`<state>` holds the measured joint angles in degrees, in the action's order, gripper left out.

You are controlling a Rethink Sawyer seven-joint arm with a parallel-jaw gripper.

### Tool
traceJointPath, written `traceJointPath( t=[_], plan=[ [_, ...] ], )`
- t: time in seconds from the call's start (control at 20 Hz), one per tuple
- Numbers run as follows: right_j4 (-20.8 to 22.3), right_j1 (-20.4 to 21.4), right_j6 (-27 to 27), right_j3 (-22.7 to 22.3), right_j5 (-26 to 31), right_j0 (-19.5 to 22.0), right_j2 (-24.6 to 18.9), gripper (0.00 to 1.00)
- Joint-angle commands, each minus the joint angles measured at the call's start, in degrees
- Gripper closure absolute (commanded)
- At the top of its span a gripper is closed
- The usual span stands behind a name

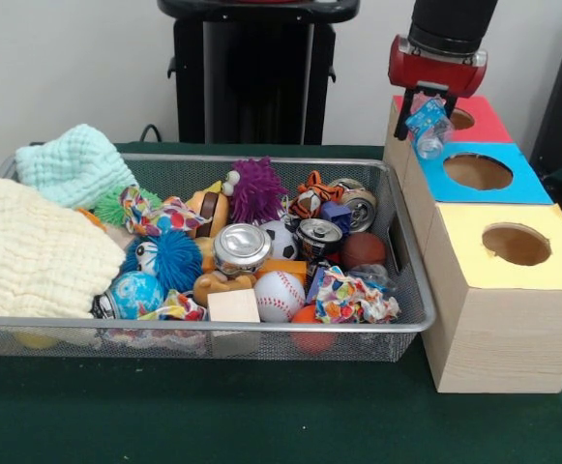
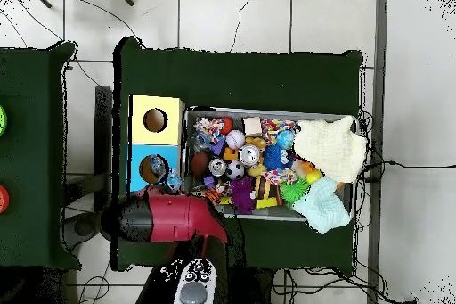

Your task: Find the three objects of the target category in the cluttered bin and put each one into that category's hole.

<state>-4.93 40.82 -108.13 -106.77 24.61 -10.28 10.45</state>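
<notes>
My gripper [image 1: 426,108] hangs at the right, shut on a crumpled clear plastic bottle [image 1: 428,129] with a blue label. The bottle is in the air over the near edge of the red-topped box [image 1: 484,124], just behind the blue-topped box [image 1: 513,188] and its round hole [image 1: 477,171]. In the overhead view the bottle [image 2: 166,176] shows at the blue box's [image 2: 138,168] edge, with the red arm [image 2: 178,218] covering the red box. The wire bin [image 1: 411,280] holds several cans, among them a silver one [image 1: 241,246].
A yellow-topped box [image 1: 551,275] with a hole stands nearest. The bin also carries a baseball [image 1: 279,293], a purple fuzzy ball [image 1: 257,188], a blue fuzzy ball [image 1: 169,259], a wooden block [image 1: 233,305], a cream cloth [image 1: 29,256] and a mint knitted cloth [image 1: 73,164].
</notes>
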Motion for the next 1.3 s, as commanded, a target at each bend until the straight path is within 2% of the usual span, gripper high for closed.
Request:
traceJointPath(
  t=[0.05,0.25,0.6,0.95,1.2,1.3],
  plan=[
    [-3.1,-3.0,-10.9,7.8,3.7,-0.4,-2.7,1.00],
    [-3.9,-4.2,-9.3,9.1,3.0,1.2,-5.4,1.00],
    [-5.0,-5.6,-5.1,7.4,-3.0,6.8,-13.5,1.00],
    [-3.6,-6.3,-5.2,7.6,-3.7,7.8,-14.7,1.00],
    [-3.0,-7.6,-5.8,7.1,-6.3,7.9,-15.6,1.00],
    [-3.4,-8.0,-7.0,7.4,-7.0,6.8,-15.2,1.00]
  ],
)
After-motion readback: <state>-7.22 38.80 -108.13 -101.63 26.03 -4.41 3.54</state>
